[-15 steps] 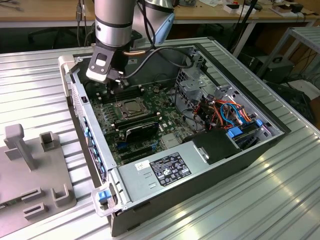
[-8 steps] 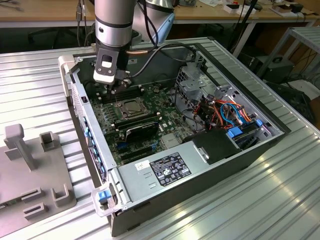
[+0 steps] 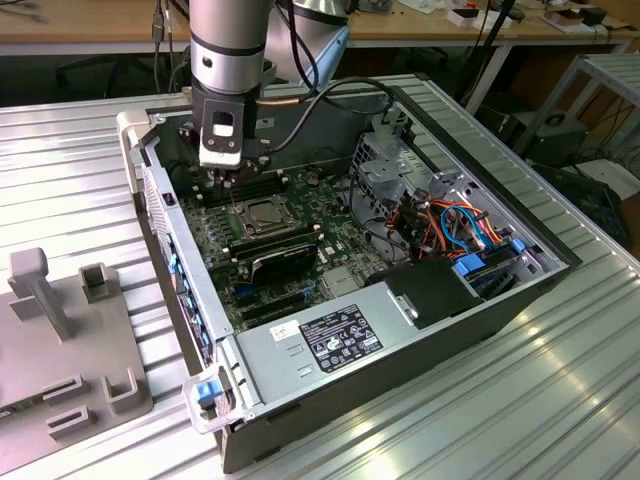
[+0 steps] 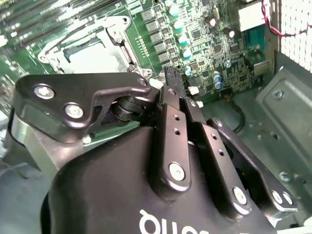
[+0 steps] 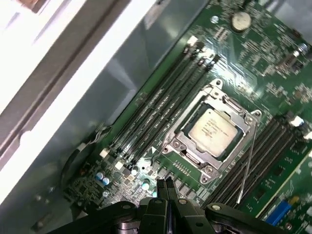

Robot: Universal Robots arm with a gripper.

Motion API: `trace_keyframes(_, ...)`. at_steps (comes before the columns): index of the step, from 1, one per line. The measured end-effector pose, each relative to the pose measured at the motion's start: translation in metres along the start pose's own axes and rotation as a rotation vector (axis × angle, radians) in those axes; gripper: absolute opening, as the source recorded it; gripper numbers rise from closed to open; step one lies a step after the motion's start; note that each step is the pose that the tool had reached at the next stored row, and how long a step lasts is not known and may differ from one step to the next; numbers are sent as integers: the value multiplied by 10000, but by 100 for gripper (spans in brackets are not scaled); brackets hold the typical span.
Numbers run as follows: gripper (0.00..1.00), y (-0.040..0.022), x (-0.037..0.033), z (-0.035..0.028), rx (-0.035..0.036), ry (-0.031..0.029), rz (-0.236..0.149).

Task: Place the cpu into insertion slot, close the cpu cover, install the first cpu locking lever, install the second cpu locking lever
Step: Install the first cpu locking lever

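Nearest: gripper (image 5: 164,185), fingers pinched together, nothing held, low just beside insertion slot (image 5: 171,145). Cpu (image 5: 213,127) seated inside, cpu cover (image 5: 233,108) down around it. Thin locking lever (image 5: 247,163) standing free alongside. Risk: lever slipping off narrow tips, springing back, scraping nearby capacitors (image 5: 102,179).

You are in a robotics lab or workshop. An open desktop computer case (image 3: 410,365) lies on a ribbed aluminium bench (image 3: 520,425). A grey parts fixture (image 3: 50,340) sits at eight o'clock, and cluttered wooden benches (image 3: 90,25) run along twelve o'clock.
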State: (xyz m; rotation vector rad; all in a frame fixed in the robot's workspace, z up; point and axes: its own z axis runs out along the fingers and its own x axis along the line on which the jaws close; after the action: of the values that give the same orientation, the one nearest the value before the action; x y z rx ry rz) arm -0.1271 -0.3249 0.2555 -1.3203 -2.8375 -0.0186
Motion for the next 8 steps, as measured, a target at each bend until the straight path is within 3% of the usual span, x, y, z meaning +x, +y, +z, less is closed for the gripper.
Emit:
trace_keyframes(2,11,1,0,0,11,4,-713)
trace_keyframes(5,11,5,-5,1,20,8,-1354)
trace_keyframes(8,11,8,-7,0,23,9,-1420)
